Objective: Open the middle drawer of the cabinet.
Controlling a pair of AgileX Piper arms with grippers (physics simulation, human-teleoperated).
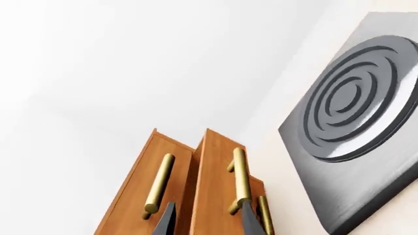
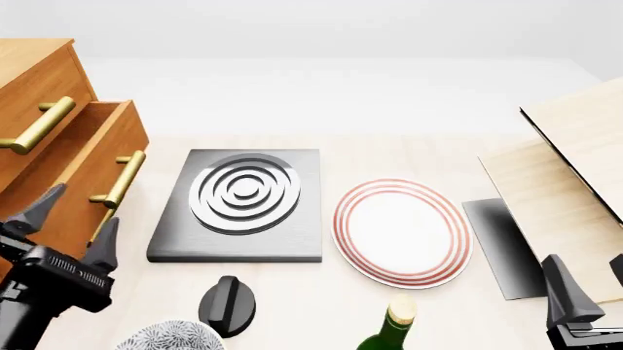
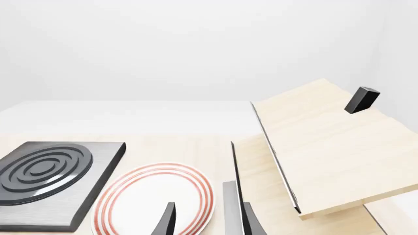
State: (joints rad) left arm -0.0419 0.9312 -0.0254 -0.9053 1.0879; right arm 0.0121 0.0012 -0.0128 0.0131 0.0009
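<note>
Cabinet (image 2: 29, 80) has its middle drawer (image 2: 83, 171) pulled out beside the hob (image 2: 244, 204); the left gripper (image 2: 70, 222) gapes wide by its brass handle (image 2: 119, 182), holding nothing.

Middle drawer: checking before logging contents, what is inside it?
The middle drawer stands pulled out from the cabinet, but only its front and side wall show; its inside is hidden.

The cabinet (image 2: 34, 80) stands at the table's left edge, its middle drawer (image 2: 93, 171) pulled out toward the hob (image 2: 244, 208) just to its right. Right of the hob lies the plate (image 2: 401, 232); boards (image 2: 565, 197) lie farther right. A knob (image 2: 227, 305) and bottle (image 2: 389, 328) sit nearest the arms.
</note>
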